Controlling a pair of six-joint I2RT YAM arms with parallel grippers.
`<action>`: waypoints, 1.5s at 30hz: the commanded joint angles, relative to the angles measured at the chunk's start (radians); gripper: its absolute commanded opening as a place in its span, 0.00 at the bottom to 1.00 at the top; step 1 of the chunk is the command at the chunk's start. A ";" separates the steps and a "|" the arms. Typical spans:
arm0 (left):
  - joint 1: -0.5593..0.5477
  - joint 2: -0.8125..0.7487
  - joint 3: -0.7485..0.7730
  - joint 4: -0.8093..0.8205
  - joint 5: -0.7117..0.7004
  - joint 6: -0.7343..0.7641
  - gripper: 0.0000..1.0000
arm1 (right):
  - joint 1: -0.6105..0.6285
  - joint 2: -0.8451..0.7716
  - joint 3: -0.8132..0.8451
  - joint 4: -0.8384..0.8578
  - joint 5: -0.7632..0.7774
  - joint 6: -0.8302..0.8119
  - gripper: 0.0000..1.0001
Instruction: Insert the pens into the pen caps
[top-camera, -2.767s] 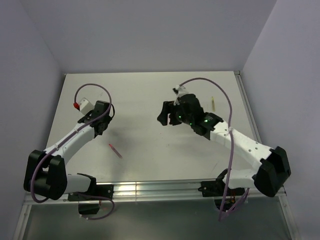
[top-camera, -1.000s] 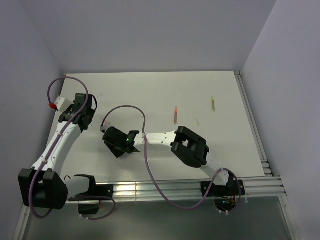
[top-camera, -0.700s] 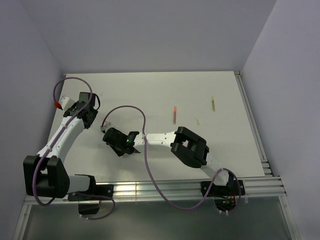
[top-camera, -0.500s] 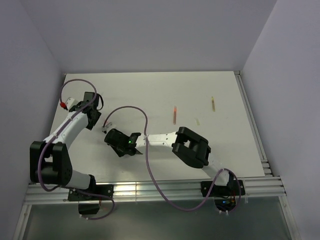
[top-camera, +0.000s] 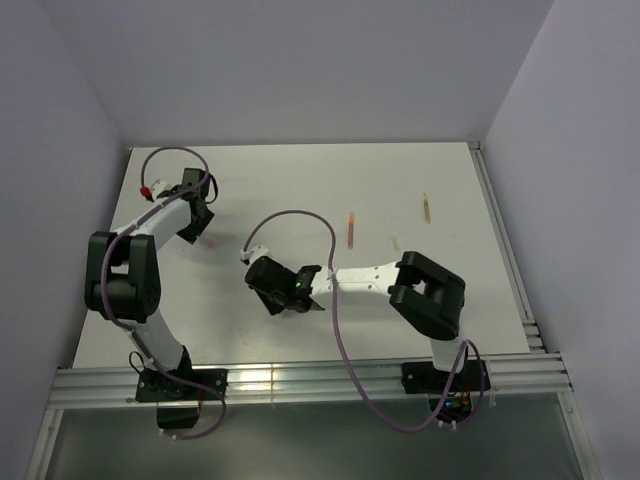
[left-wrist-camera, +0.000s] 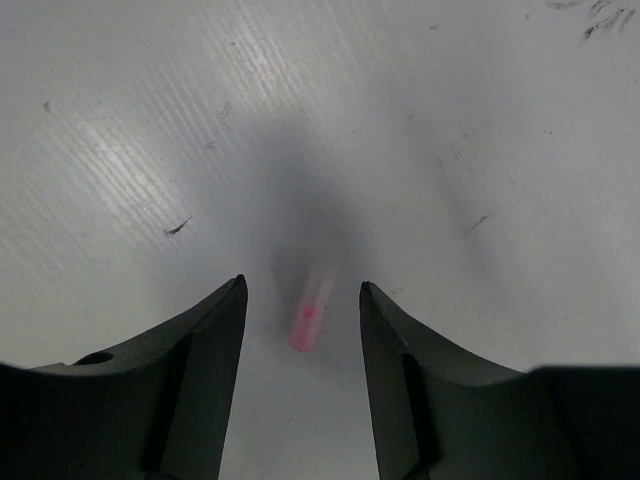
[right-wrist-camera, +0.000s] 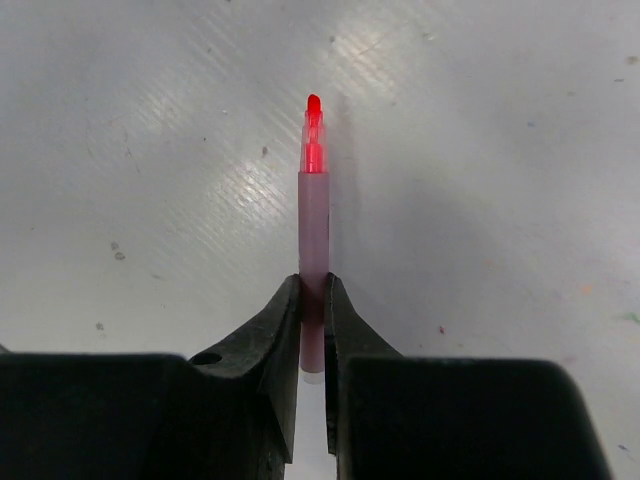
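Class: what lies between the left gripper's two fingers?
A small pink cap, blurred, lies on the table inside the open left gripper, touching neither finger; the left wrist view shows it.

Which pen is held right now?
The red-tipped pink pen, pinched in the right hand; the red pen and olive pen lie free.

White table (top-camera: 300, 180), scuffed, is carrying four loose items: red pen (top-camera: 351, 229) lying mid-table; tan-olive pen (top-camera: 425, 207) lying toward the right edge; pale cap (top-camera: 395, 241) lying between them; blurred pink cap (left-wrist-camera: 310, 313) lying at left.
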 joint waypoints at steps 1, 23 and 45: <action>-0.001 0.062 0.048 0.010 0.005 0.052 0.54 | -0.016 -0.117 -0.027 0.027 0.015 0.016 0.00; -0.038 0.132 0.025 0.065 0.069 0.084 0.52 | -0.068 -0.283 -0.136 0.053 -0.012 0.013 0.00; -0.099 0.149 0.050 -0.055 0.034 -0.066 0.41 | -0.086 -0.347 -0.209 0.091 -0.026 0.017 0.00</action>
